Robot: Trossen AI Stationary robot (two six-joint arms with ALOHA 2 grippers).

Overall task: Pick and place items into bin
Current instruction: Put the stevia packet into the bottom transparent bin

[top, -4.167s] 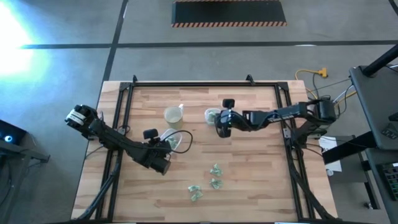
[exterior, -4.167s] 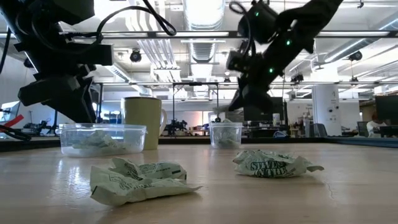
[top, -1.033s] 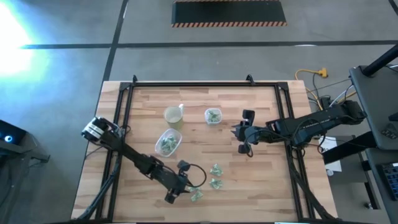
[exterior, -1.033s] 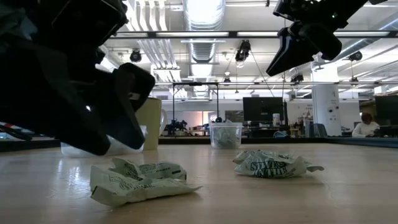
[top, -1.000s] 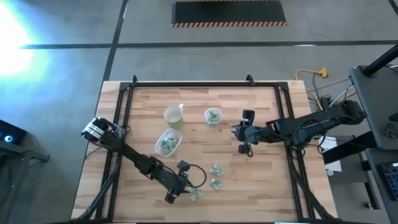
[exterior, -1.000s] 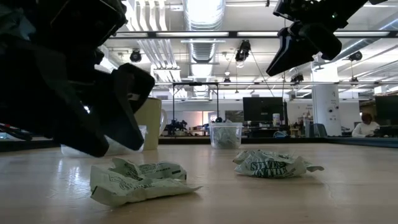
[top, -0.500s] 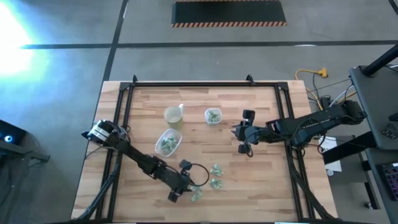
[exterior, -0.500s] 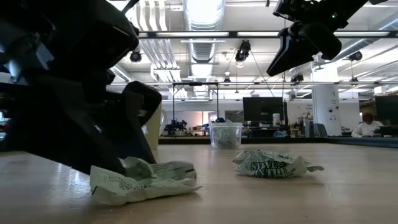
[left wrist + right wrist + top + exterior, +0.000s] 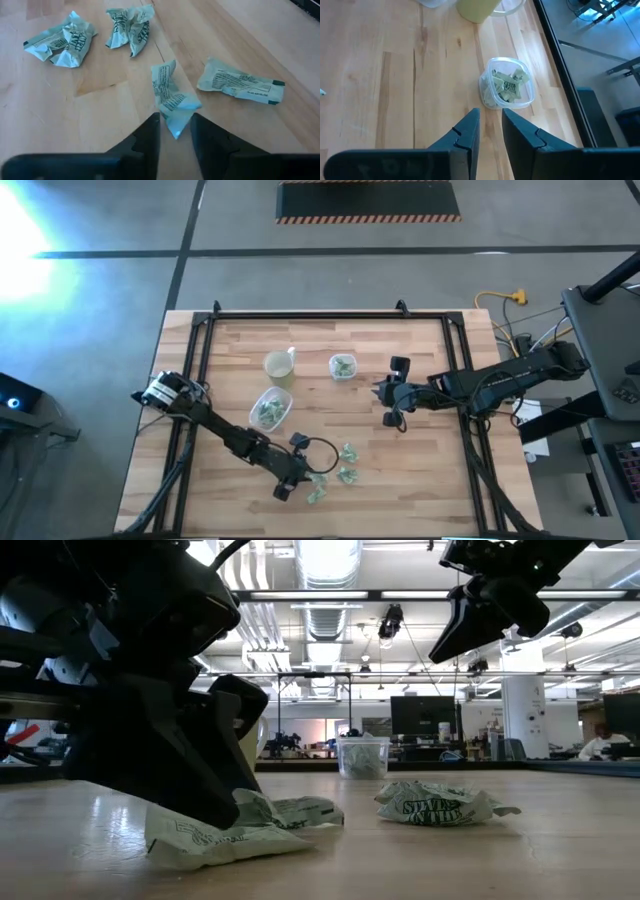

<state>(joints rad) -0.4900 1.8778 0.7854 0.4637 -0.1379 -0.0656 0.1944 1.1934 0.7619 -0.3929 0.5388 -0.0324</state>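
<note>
Several pale-green crinkled wrapped pieces lie on the wooden table near its front: two (image 9: 60, 40) (image 9: 130, 27) farther off and one flat (image 9: 240, 85) beside my left gripper (image 9: 175, 122). That gripper is low over the table (image 9: 306, 480), closing on another piece (image 9: 172, 97). A clear bin (image 9: 270, 410) and a small clear tub (image 9: 343, 366) each hold pieces. My right gripper (image 9: 382, 393) hangs above the table right of the tub, narrowly open, with nothing between its fingers (image 9: 470, 130). My left gripper has the piece's near end (image 9: 176, 129) between its two fingers. The fingers slant down from the table's left. The rest of the piece lies bunched on the table ahead of the fingertips, with its free end raised a little (image 9: 315, 808).
A pale yellowish cup (image 9: 279, 366) stands behind the clear bin. Black frame rails (image 9: 200, 380) run along the table's left, right and far sides. Another crumpled piece (image 9: 440, 805) lies to the right of the held one. Bare wood lies between the two arms.
My left gripper has gone down and toward the table's front and right, onto the nearest piece. That piece has bunched up against the fingers, and its free end has risen off the table. The other pieces lie where they were.
</note>
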